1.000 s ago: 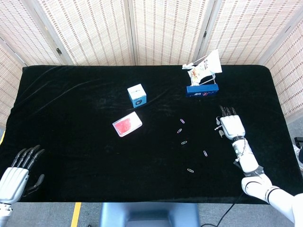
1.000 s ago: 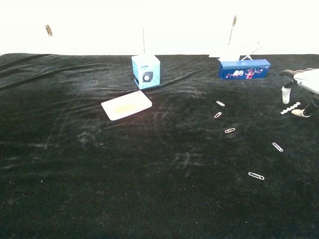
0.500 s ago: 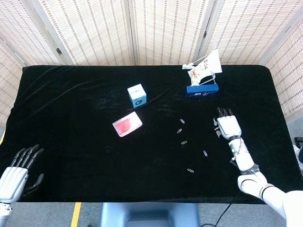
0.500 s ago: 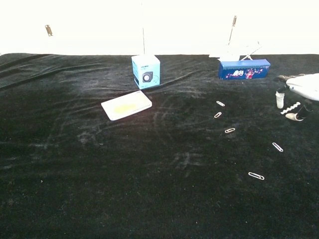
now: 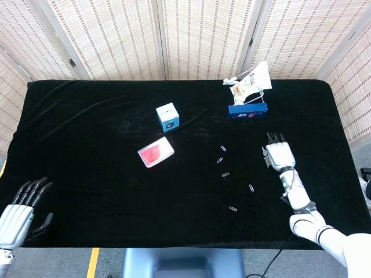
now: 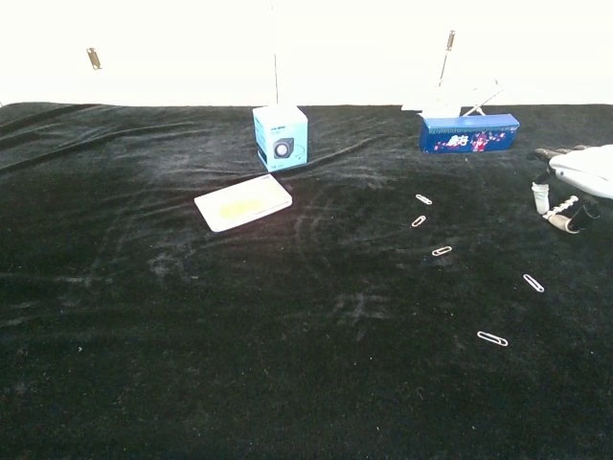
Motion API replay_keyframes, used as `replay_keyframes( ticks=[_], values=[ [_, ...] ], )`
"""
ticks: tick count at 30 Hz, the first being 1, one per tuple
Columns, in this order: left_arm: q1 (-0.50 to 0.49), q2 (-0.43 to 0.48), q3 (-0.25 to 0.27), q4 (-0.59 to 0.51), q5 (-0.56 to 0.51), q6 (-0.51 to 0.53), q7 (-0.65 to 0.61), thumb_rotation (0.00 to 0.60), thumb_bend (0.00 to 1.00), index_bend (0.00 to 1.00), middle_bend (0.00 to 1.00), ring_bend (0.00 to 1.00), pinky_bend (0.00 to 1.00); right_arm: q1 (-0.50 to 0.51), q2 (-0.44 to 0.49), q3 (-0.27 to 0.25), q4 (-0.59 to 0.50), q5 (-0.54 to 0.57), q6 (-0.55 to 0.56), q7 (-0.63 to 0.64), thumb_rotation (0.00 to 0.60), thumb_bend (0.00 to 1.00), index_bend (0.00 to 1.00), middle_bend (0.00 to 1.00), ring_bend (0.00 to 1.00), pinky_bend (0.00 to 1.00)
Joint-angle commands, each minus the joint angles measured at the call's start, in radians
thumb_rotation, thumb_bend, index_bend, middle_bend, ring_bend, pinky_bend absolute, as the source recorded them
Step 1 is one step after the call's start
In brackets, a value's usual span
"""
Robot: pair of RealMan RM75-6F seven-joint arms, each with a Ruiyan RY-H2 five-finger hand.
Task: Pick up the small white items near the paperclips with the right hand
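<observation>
A small white item lies at the right of the black table: a beaded strip (image 6: 561,206). In the head view it shows only as a white speck (image 5: 265,154) at the left edge of my right hand (image 5: 279,154). That hand (image 6: 582,172) is palm down at table level around it with fingers stretched forward and the thumb (image 6: 578,221) close beside the strip. No firm hold is visible. Several paperclips (image 5: 225,174) (image 6: 442,251) are scattered just left of it. My left hand (image 5: 20,211) rests open at the front left corner.
A light blue cube box (image 5: 167,117) and a flat white pack (image 5: 156,152) sit mid-table. A dark blue box (image 5: 247,111) with a paper stand (image 5: 250,84) behind it stands beyond the right hand. The table's right edge (image 5: 342,133) is close.
My right hand has shifted left and lowered over the white item. The hand's white fingertip, upright before, now leans. The left hand stays put.
</observation>
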Motion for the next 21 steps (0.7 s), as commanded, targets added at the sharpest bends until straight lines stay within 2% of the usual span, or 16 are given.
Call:
replay_keyframes(
  ticks=[1, 10, 15, 21],
  values=[
    [0.0, -0.001, -0.001, 0.0, -0.001, -0.001, 0.001, 0.6, 0.5, 0.0, 0.0, 0.0, 0.0, 0.0, -0.005, 0.001, 0.007, 0.006, -0.001, -0.008, 0.6, 0.5, 0.54, 0.0, 0.0, 0.0],
    [0.001, -0.001, -0.002, 0.0, -0.002, 0.002, 0.001, 0.6, 0.5, 0.0, 0.0, 0.0, 0.0, -0.009, -0.007, 0.002, 0.001, -0.013, 0.045, 0.019, 0.6, 0.51, 0.71, 0.0, 0.0, 0.0],
    [0.001, -0.003, -0.001, -0.001, 0.001, 0.001, 0.006, 0.6, 0.5, 0.0, 0.0, 0.0, 0.0, -0.021, 0.03, 0.008, -0.064, -0.039, 0.108, 0.034, 0.6, 0.51, 0.78, 0.03, 0.0, 0.0],
    [0.001, -0.004, 0.0, -0.002, 0.002, 0.0, 0.009, 0.6, 0.5, 0.0, 0.0, 0.0, 0.0, -0.033, 0.072, 0.013, -0.141, -0.048, 0.153, 0.015, 0.6, 0.52, 0.82, 0.05, 0.0, 0.0]
  ],
)
